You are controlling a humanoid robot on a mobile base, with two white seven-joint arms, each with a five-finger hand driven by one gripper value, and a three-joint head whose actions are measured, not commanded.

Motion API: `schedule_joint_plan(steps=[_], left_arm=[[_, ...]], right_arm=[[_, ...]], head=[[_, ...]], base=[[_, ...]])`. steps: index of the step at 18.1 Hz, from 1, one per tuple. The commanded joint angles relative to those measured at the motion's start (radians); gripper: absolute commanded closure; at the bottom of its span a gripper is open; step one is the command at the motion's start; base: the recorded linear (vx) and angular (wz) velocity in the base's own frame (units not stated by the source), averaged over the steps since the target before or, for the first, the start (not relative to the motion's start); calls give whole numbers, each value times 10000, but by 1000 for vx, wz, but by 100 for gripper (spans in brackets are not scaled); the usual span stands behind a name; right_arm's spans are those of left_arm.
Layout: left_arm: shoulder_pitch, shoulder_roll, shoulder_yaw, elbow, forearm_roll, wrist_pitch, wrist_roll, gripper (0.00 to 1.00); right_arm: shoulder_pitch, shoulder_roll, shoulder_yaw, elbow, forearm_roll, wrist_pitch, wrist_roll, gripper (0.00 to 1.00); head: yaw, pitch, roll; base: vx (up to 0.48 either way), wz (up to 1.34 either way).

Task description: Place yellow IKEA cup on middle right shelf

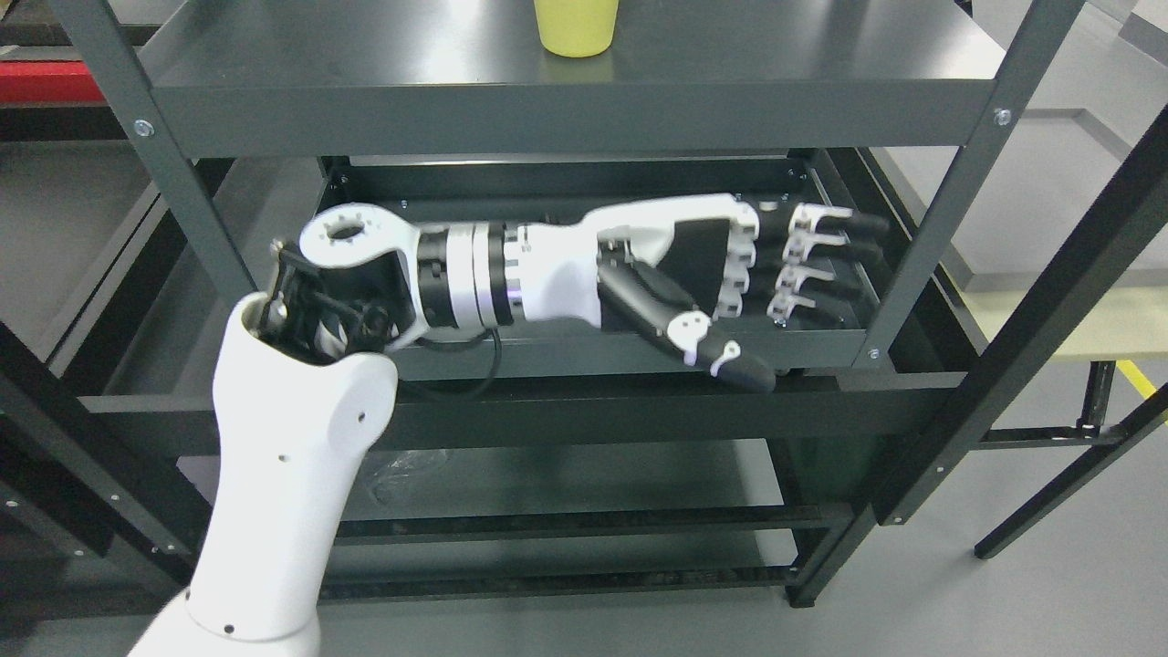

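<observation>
Your left hand [730, 274] is reaching rightward over the lower shelf [821, 342], fingers extended, holding nothing. You are seeing the yellow cup [576, 27] standing upright on the shelf above [566, 109]. Judge it light, rigid, smooth; grip around its sidewall.

White-shelled left arm [283, 474], black cabled elbow, black-and-white left hand [730, 265]

This looks like a lab or workshop. A bolted dark metal shelving rack [566, 100] stands on a smooth grey painted floor [1031, 584], which carries a yellow marking line [1141, 376] near the right edge. Black frame legs [1058, 301] of other furniture stand beside the rack, and a pale yellow-green board [1086, 319] lies behind them.
</observation>
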Motion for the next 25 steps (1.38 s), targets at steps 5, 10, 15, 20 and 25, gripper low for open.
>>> schedule_joint_plan(steps=[5, 10, 15, 20, 25], left_arm=[[4384, 173, 44, 561, -2958, -5239, 2868, 1], [4691, 173, 1962, 563, -3098, -5935, 5844, 1], [4937, 173, 2670, 548, -3145, -6839, 7383, 1], [4922, 173, 2625, 517, -3145, -7378, 7384, 1], [4922, 173, 2655, -186, -3160, -7333, 7414, 1]], right_arm=[[138, -175, 169, 0, -245, -3, -36, 1], [138, -175, 169, 0, -245, -3, -36, 1], [138, -175, 169, 0, -245, -3, -36, 1], [138, -175, 169, 0, -245, -3, -36, 1], [138, -175, 169, 0, -245, -3, -36, 1]], head=[[0, 0, 0], [0, 0, 0], [0, 0, 0], [0, 0, 0], [0, 0, 0]], base=[[0, 0], [0, 0], [0, 0], [0, 0], [0, 0]])
